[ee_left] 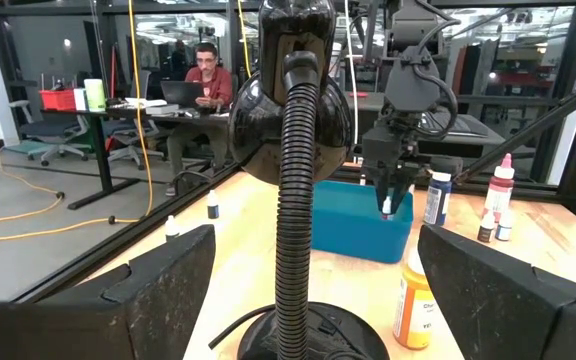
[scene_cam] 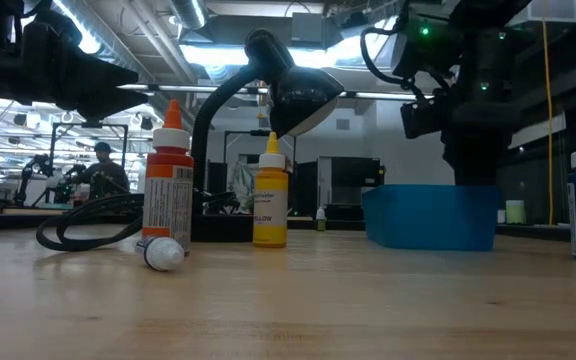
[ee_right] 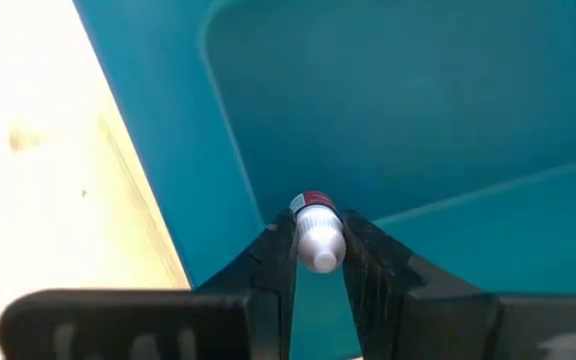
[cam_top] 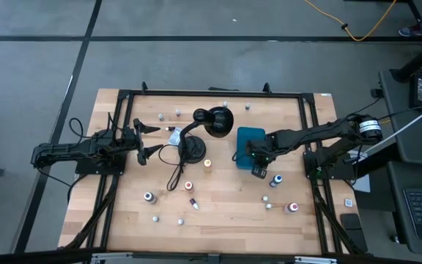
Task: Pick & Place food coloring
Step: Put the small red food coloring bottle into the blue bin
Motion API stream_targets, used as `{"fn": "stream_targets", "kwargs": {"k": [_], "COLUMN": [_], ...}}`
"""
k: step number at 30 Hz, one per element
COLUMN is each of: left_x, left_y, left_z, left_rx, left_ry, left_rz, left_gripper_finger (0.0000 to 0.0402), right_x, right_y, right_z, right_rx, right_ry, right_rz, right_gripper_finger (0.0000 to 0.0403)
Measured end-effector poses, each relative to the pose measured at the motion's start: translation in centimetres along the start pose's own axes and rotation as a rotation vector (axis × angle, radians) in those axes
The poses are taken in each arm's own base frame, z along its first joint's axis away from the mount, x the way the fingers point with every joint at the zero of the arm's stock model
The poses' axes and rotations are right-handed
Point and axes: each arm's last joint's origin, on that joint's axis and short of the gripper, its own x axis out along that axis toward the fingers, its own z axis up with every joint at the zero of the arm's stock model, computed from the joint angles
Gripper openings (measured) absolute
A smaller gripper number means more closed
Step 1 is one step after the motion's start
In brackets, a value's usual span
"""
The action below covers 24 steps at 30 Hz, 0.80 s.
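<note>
Over teal box [ee_right: 418, 110] | right fingers [ee_right: 320, 262] pinch bottle [ee_right: 316, 238] | left fingers [cam_top: 146, 139] wide, facing lamp [cam_top: 205, 126]

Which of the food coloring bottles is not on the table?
The small bottle held between the right gripper's fingers, above the teal box; the others sit on the wood.

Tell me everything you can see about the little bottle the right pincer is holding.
The bottle is a tiny whitish dropper bottle with a red band near one end, plastic by the look of it. The right pincer is shut on it, a dark finger pressing each side. It hangs over the open teal box, clear of the box's floor. Its label cannot be read.
</note>
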Motion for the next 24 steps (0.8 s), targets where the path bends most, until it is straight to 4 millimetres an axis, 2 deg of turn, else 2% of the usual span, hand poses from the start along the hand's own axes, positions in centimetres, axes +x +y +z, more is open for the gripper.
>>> {"fn": "stream_targets", "kwargs": {"k": [15, 24], "left_x": [0.0, 0.0], "left_y": [0.0, 0.0], "left_z": [0.0, 0.0], "left_rx": [0.0, 0.0], "left_ry": [0.0, 0.0], "left_rz": [0.0, 0.0], "left_gripper_finger": [0.0345, 0.0345], "right_x": [0.9, 0.9], "right_y": [0.29, 0.29], "right_z": [0.34, 0.34], "right_rx": [-0.029, -0.024], "right_ry": [0.016, 0.017], "right_rz": [0.042, 0.041], "right_gripper_finger": [0.0074, 0.011]}}
